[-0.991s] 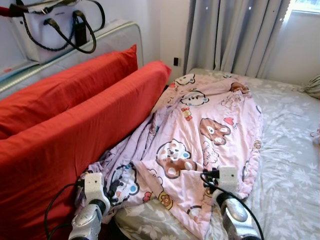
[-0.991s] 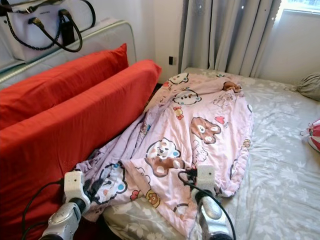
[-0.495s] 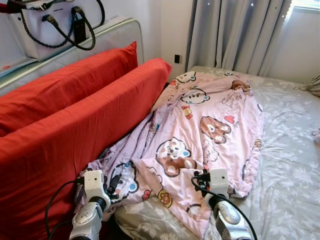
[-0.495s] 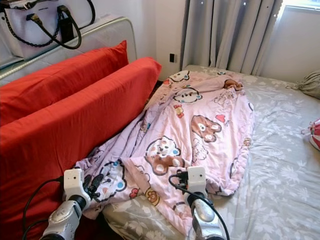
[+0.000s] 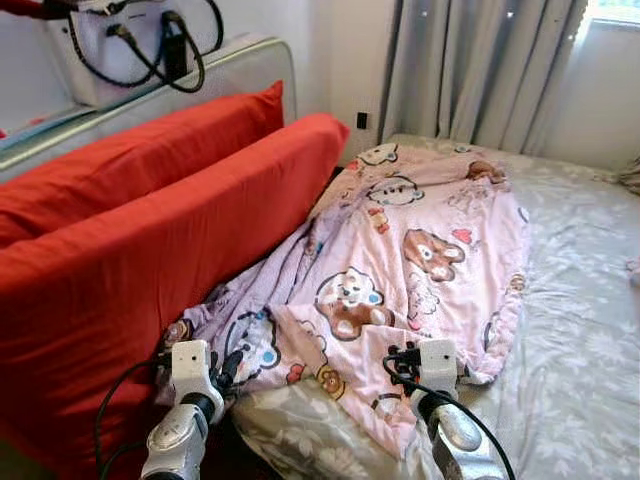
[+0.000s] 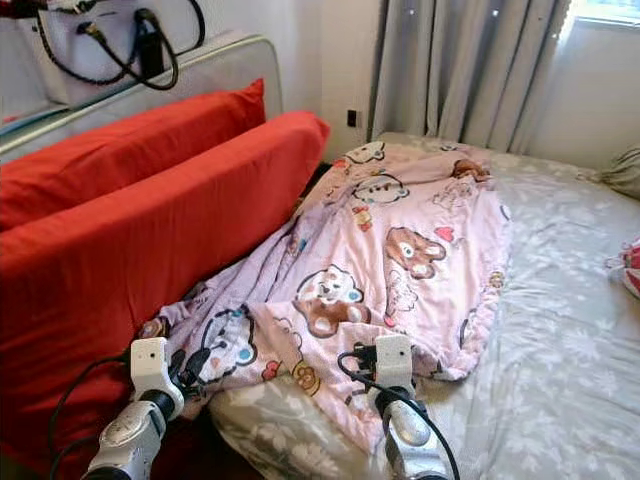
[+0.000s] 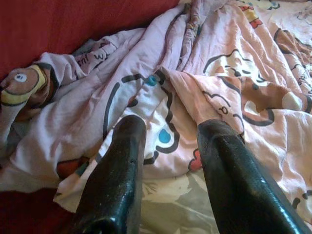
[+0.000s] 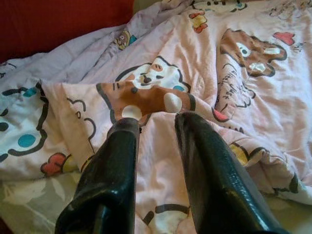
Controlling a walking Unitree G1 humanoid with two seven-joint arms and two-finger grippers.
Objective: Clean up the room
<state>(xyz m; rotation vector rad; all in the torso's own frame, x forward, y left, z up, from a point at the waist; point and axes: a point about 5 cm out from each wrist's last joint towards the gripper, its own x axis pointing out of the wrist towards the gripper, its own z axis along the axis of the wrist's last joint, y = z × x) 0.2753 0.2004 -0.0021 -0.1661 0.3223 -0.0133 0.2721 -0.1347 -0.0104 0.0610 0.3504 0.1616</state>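
1. The pink cartoon blanket [image 5: 410,250] lies crumpled on the bed [image 5: 580,300], its left edge bunched against two red cushions [image 5: 170,230].
2. My left gripper [image 7: 168,134] hangs over the blanket's near corner, jaws apart, holding nothing.
3. My right gripper [image 8: 156,119] hovers over the blanket's near edge, jaws parted and empty.
4. A white handbag [image 5: 120,50] sits on the headboard [image 5: 235,70], and grey curtains [image 5: 470,70] hang behind the bed.

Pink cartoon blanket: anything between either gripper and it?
Nothing visible. The left gripper and right gripper both hover open just over the pink cartoon-print blanket near its front edge.
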